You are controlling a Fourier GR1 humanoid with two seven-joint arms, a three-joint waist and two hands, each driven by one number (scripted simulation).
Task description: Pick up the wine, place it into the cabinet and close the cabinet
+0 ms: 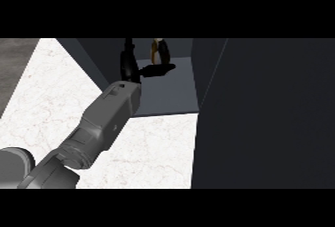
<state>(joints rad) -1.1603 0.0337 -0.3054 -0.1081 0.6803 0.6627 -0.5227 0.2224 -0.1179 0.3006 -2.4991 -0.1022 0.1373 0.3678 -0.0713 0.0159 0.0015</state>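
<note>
The wine bottle (159, 49), dark with a pale label, stands deep inside the open cabinet (167, 95) at the top of the head view. My left hand (133, 66) reaches into the cabinet on its grey forearm (111, 115), which comes up from the lower left. The fingers (128, 53) point straight up to the left of the bottle, and the thumb (159, 68) sticks out to the right just below it. The hand looks open, not curled round the bottle. The right hand does not show.
The dark cabinet door (268, 111) stands open and fills the right side of the view. The cabinet's left wall (91, 57) rises beside the forearm. White marble counter (153, 150) lies in front of the cabinet, with a grey strip (16, 57) at the far left.
</note>
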